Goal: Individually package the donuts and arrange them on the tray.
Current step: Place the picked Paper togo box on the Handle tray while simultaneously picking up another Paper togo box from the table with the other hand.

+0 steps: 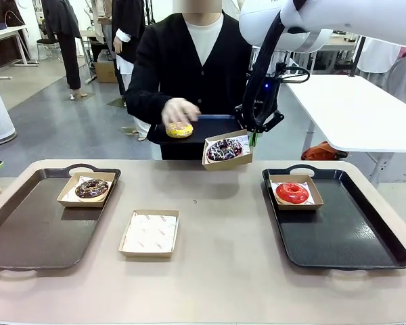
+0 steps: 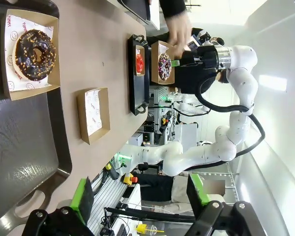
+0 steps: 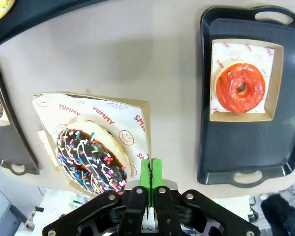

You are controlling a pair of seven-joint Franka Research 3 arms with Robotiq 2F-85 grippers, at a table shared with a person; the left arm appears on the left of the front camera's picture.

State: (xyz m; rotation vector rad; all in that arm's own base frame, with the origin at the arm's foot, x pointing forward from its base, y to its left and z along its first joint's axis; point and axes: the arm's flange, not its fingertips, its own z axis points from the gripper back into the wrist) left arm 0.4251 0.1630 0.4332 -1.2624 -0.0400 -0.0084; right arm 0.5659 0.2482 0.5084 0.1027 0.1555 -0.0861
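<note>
My right gripper (image 1: 252, 140) is shut on the rim of a cardboard box (image 3: 137, 115) and holds it above the table's far side. In that box lies the dark purple donut (image 1: 224, 149) with coloured and white sprinkles (image 3: 91, 162). A person's hand (image 1: 179, 112) rests on the yellow donut (image 1: 179, 131) on a dark tray (image 1: 216, 124) at the far edge. The red donut (image 1: 292, 193) sits boxed on the right tray (image 1: 352, 237). The chocolate donut (image 1: 92, 189) sits boxed on the left tray (image 1: 34, 233). My left gripper (image 2: 140, 196) hangs open over the left tray's far end.
An empty lined box (image 1: 149, 233) lies on the table between the two trays. Bare tabletop (image 1: 216, 203) stretches around it. A white table (image 1: 352, 108) stands behind at the right, and people stand far off at the back left.
</note>
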